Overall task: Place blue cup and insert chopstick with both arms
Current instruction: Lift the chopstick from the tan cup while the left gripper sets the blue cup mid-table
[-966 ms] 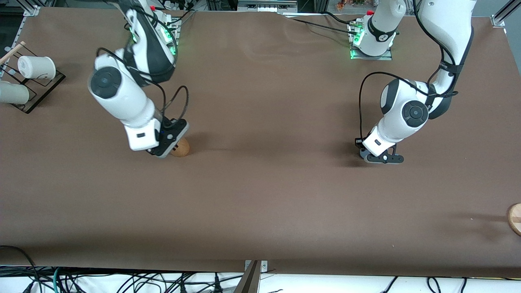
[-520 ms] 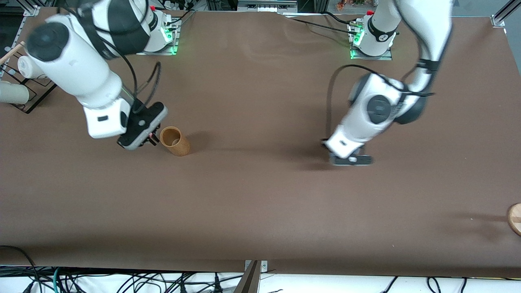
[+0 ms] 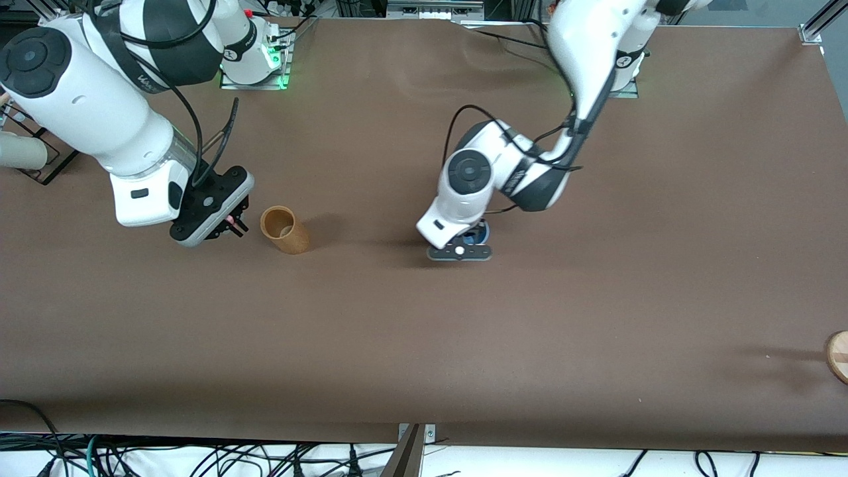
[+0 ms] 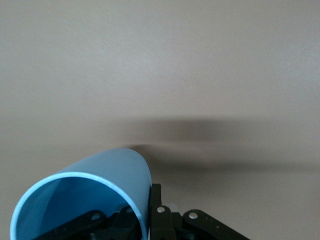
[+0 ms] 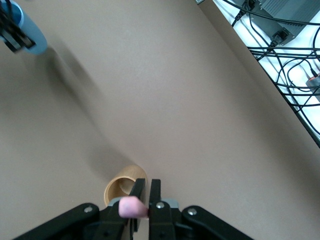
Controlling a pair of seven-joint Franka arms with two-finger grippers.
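Observation:
My left gripper [image 3: 466, 242] is shut on the rim wall of the blue cup [image 3: 477, 233], one finger inside and one outside. It holds the cup over the middle of the table. In the left wrist view the blue cup [image 4: 95, 192] fills the corner by the gripper [image 4: 146, 212], its mouth toward the camera. My right gripper [image 3: 228, 225] is shut on the pink chopstick [image 3: 230, 220] just beside the tan cup [image 3: 285, 230], on the side toward the right arm's end. The right wrist view shows the chopstick [image 5: 132, 206] in the gripper [image 5: 146, 192], the tan cup [image 5: 122, 184] beneath it, and the blue cup [image 5: 27, 27] far off.
A white cup [image 3: 18, 152] lies on a dark rack [image 3: 46, 167] at the right arm's end of the table. A round wooden piece [image 3: 838, 354] sits at the table's edge at the left arm's end. Cables [image 3: 199, 457] run along the table's near edge.
My left arm has swung with the blue cup from its own end toward the table's middle. My right gripper has come off the tan cup and moved beside it, still holding the chopstick.

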